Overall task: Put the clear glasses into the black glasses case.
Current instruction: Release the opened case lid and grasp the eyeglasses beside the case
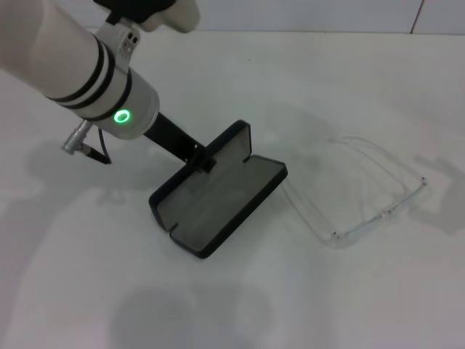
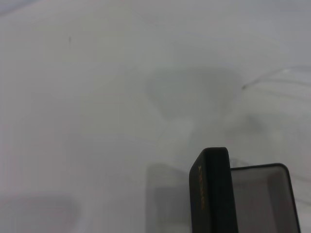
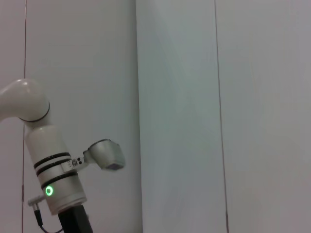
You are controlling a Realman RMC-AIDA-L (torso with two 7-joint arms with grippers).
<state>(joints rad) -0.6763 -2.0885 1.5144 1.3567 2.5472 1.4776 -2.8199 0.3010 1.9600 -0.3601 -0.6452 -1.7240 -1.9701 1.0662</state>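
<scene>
The black glasses case (image 1: 218,211) lies open in the middle of the white table, grey lining up, its lid (image 1: 234,145) standing nearly upright at the far side. My left gripper (image 1: 204,158) reaches down from the upper left and meets the lid's left edge. In the left wrist view the lid's edge (image 2: 211,194) shows close up with small orange lettering, with the case's grey inside (image 2: 265,201) beside it. The clear glasses (image 1: 385,213) lie unfolded on the table to the right of the case, apart from it; a faint arm of them (image 2: 277,77) shows in the left wrist view. My right gripper is out of view.
The white table (image 1: 305,305) spreads all round the case and glasses, with a pale wall behind it. The right wrist view looks at wall panels and, low at one side, my left arm (image 3: 53,184) with its green light.
</scene>
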